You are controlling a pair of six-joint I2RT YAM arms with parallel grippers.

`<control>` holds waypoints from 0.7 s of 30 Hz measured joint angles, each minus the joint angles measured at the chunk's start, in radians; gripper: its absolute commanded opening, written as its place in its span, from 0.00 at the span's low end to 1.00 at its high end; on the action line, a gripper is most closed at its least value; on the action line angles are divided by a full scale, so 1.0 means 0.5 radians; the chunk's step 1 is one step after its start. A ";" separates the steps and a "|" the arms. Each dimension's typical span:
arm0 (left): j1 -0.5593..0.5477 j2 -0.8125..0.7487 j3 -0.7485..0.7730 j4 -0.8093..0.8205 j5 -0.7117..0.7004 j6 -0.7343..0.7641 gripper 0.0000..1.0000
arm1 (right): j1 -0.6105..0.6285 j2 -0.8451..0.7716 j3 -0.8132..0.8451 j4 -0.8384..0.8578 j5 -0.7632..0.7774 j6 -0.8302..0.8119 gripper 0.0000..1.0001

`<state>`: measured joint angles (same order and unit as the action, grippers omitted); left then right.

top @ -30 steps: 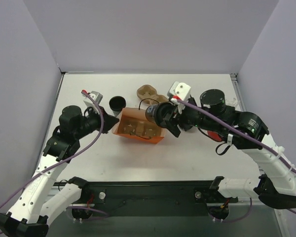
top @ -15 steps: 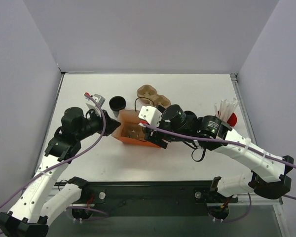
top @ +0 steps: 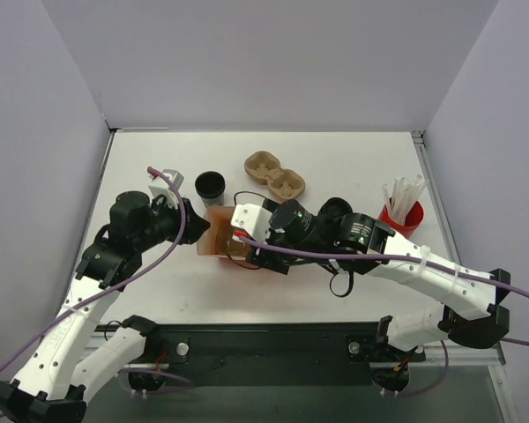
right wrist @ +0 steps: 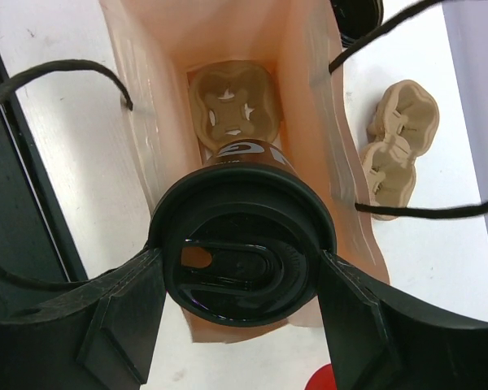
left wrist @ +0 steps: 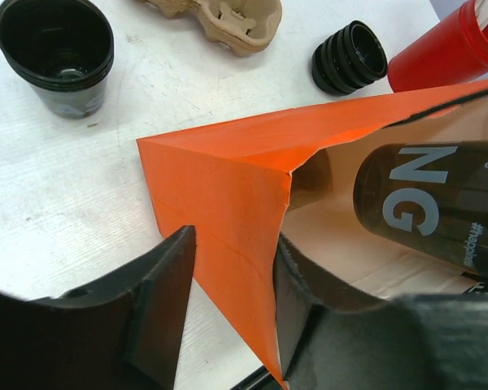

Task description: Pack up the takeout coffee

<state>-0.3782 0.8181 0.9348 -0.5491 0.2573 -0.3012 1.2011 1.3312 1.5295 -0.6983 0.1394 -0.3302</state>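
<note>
Upper left of the left wrist view: a black cup with no lid [left wrist: 55, 50], upright and open-mouthed on the white table [left wrist: 65, 187]. Along the top edge, a brown cardboard cup carrier [left wrist: 220, 16], cut off by the frame. Right of it, a stack of black lids [left wrist: 350, 57], just beside a red cup [left wrist: 447, 45] in the upper right corner. In the top external view: white sticks [top: 404, 192] standing in that red cup at the right, carrier at upper centre, lidless cup near its left. Pale grey walls [top: 264, 62] on three sides.
</note>
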 measured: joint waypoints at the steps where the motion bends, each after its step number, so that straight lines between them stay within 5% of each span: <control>1: 0.000 -0.001 0.000 -0.008 0.000 -0.006 0.34 | 0.010 0.006 0.000 0.000 0.005 0.001 0.51; 2: 0.000 -0.005 0.000 -0.017 0.004 -0.001 0.19 | 0.015 0.011 0.000 -0.001 0.006 0.001 0.51; 5: -0.002 -0.036 -0.003 -0.017 0.031 0.004 0.00 | 0.023 0.028 0.008 -0.003 0.011 -0.006 0.51; 15: -0.004 -0.163 -0.150 0.130 0.194 0.098 0.00 | 0.019 0.249 0.081 0.153 0.120 -0.208 0.48; 21: -0.004 -0.284 -0.301 0.315 0.249 0.074 0.00 | 0.021 0.222 -0.218 0.279 0.137 -0.288 0.48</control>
<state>-0.3801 0.6762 0.7841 -0.3916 0.3817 -0.2642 1.2118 1.4422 1.4204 -0.5587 0.2077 -0.4740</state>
